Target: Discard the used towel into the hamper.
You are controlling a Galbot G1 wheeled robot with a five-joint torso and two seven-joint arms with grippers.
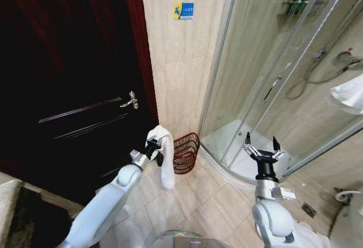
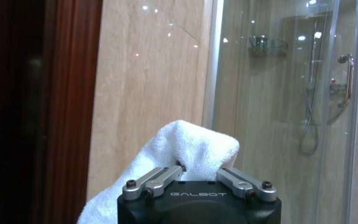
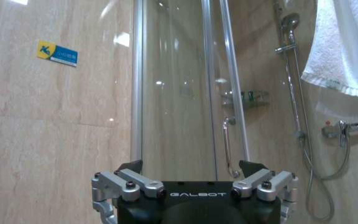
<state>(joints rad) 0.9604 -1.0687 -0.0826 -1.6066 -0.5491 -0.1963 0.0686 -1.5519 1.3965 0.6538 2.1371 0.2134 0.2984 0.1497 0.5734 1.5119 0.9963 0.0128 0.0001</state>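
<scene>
My left gripper (image 1: 153,144) is shut on a white towel (image 1: 166,160), which hangs down from it above the tiled floor. In the left wrist view the towel (image 2: 182,154) bunches up between the fingers (image 2: 160,177). The hamper (image 1: 185,152), a round dark red-brown ribbed basket, stands on the floor against the wall, just right of and beyond the hanging towel. My right gripper (image 1: 263,150) is raised and open in front of the shower glass, holding nothing; its fingers (image 3: 126,179) show spread apart in the right wrist view.
A dark wooden door (image 1: 68,78) with a handle (image 1: 130,99) fills the left. A beige tiled wall (image 1: 181,61) stands behind the hamper. The glass shower enclosure (image 1: 272,78) curves along the right. Another white towel (image 3: 347,46) hangs by the shower.
</scene>
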